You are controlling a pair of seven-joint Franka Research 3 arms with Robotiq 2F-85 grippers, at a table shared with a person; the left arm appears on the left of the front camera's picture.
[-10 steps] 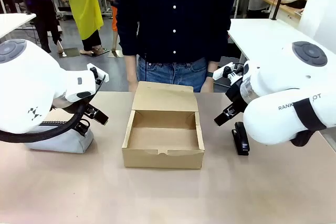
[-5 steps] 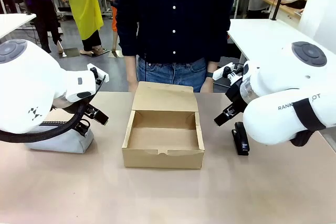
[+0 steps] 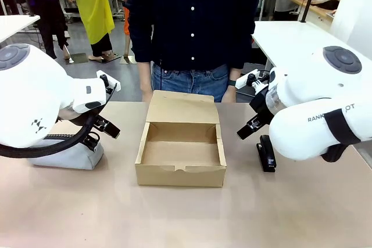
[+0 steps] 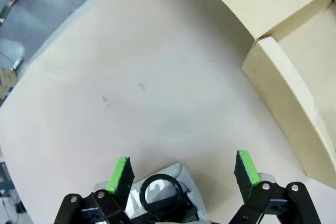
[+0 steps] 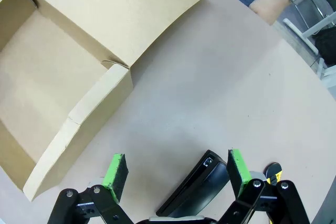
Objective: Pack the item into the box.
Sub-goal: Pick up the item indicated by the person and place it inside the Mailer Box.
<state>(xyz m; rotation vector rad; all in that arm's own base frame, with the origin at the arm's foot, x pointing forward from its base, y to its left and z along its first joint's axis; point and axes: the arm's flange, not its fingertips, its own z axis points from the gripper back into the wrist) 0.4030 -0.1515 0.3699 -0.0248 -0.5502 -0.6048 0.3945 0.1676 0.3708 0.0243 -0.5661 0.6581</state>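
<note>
The brown cardboard box (image 3: 180, 175) lies open in the middle of the table, empty, with its flap lid (image 3: 183, 107) leaning back toward the person. My left gripper (image 4: 182, 167) is open above the end of the grey pouch, with the box's side wall (image 4: 283, 93) off to its right. My right gripper (image 5: 176, 166) is open too and hangs over the black stapler (image 5: 197, 190), the box's wall (image 5: 79, 124) to its left. A small yellow and black piece (image 5: 274, 174) peeks out by the right finger's base, probably the utility knife. The rest of it is hidden.
A grey zippered pouch (image 3: 64, 156) lies at the left under my left arm. The stapler (image 3: 266, 154) lies right of the box. A person (image 3: 192, 27) in a dark shirt stands at the far edge, with a hand (image 5: 268, 6) wearing a watch near the table.
</note>
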